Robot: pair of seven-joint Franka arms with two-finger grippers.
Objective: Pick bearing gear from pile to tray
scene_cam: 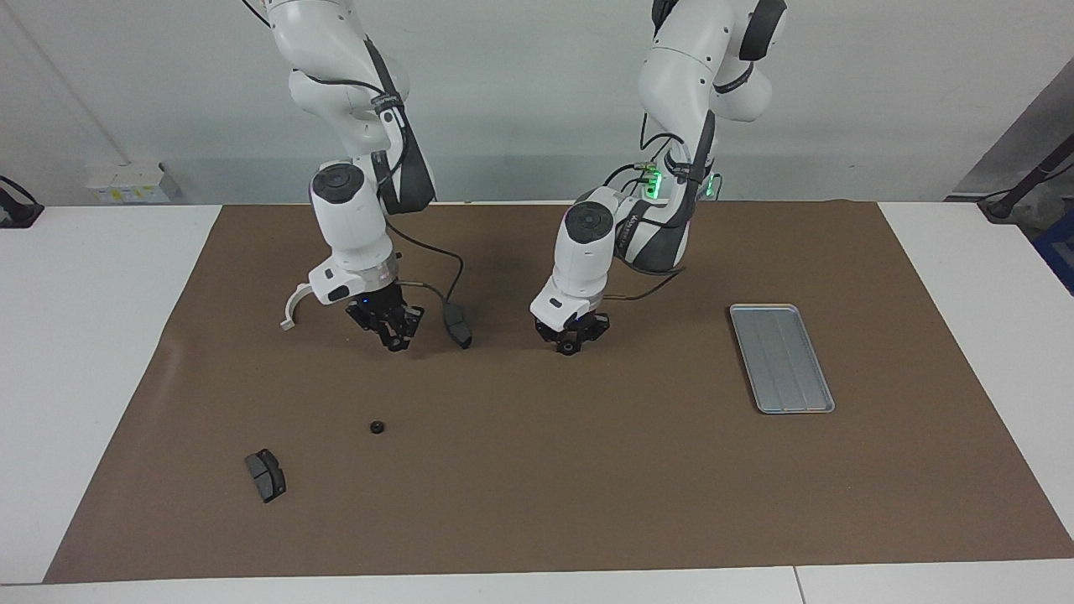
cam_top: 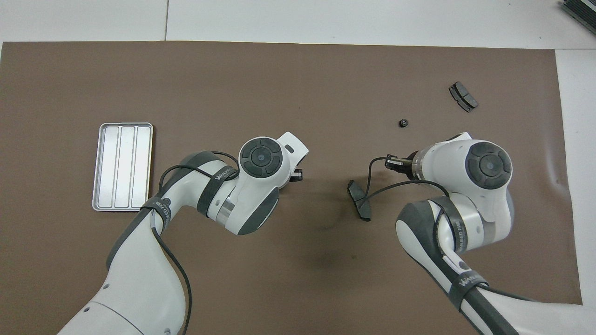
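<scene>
The pile is a few loose parts on the brown mat. One small black bearing gear (scene_cam: 377, 427) (cam_top: 403, 123) lies free, farther from the robots than both grippers. My right gripper (scene_cam: 394, 340) (cam_top: 391, 161) hangs just over the mat beside a brake pad (scene_cam: 459, 327) (cam_top: 359, 201), shut on a tiny black gear. My left gripper (scene_cam: 570, 344) (cam_top: 296, 175) is low over the mat's middle, shut on another small black gear. The silver ribbed tray (scene_cam: 782, 359) (cam_top: 122, 166) lies at the left arm's end with nothing in it.
A second dark brake pad (scene_cam: 265, 475) (cam_top: 463, 96) lies at the right arm's end, farther from the robots than the free gear. The right arm's black cable (cam_top: 372, 179) loops over the nearer brake pad.
</scene>
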